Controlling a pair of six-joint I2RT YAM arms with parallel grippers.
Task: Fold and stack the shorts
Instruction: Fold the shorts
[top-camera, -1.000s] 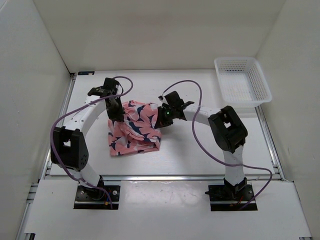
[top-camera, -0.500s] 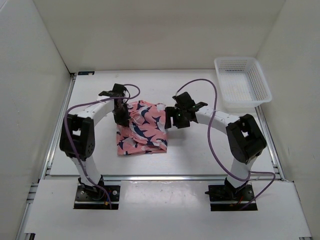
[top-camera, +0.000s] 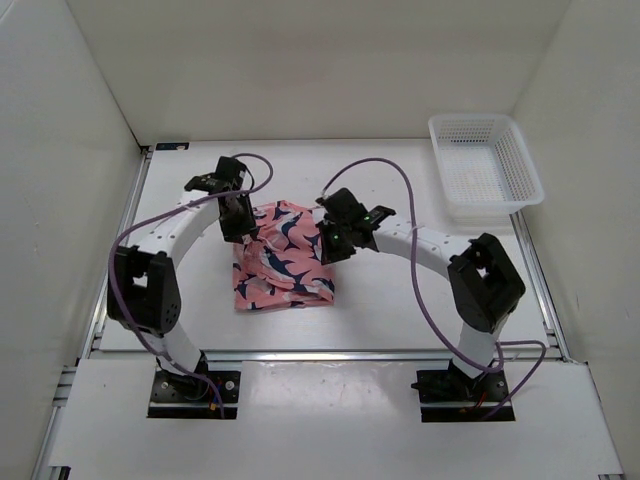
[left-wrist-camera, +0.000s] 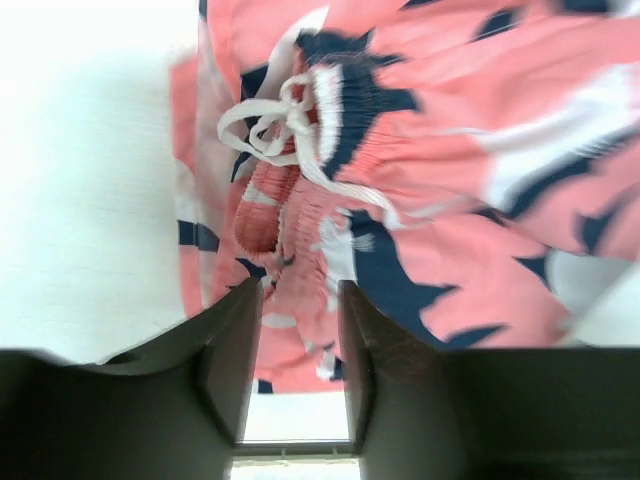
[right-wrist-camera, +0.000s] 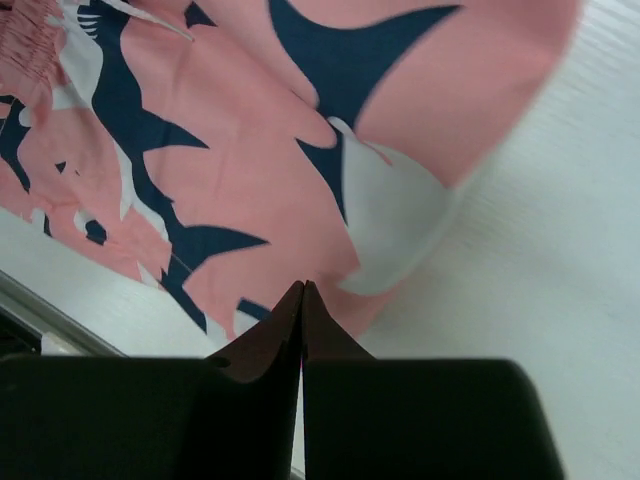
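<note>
From above, we see the shorts (top-camera: 283, 262) lying as a rumpled, partly folded bundle near the middle of the desk (top-camera: 400, 300), well apart from the white mesh basket (top-camera: 470, 119) at the far right corner. The left fingers (top-camera: 238, 218) sit at the bundle's far left corner and the right fingers (top-camera: 330, 240) at its far right edge. A second ago the bundle lay a little further left. Half a second ago the right arm stood clear of the cloth to the right, and it has now returned to the edge. Through the left wrist camera, the left fingers (left-wrist-camera: 235, 340) stand apart, but are closing. The gathered waistband and white drawstring (left-wrist-camera: 275, 120) bunch just beyond their tips, unclamped. Through the right wrist camera, the right fingers (right-wrist-camera: 275, 345) are pressed together, tips over the pink cloth close to its edge. We cannot tell whether a thin layer is caught between them. We judge that one fold has just been laid down, with tidying, further folding and stacking not yet done.
</note>
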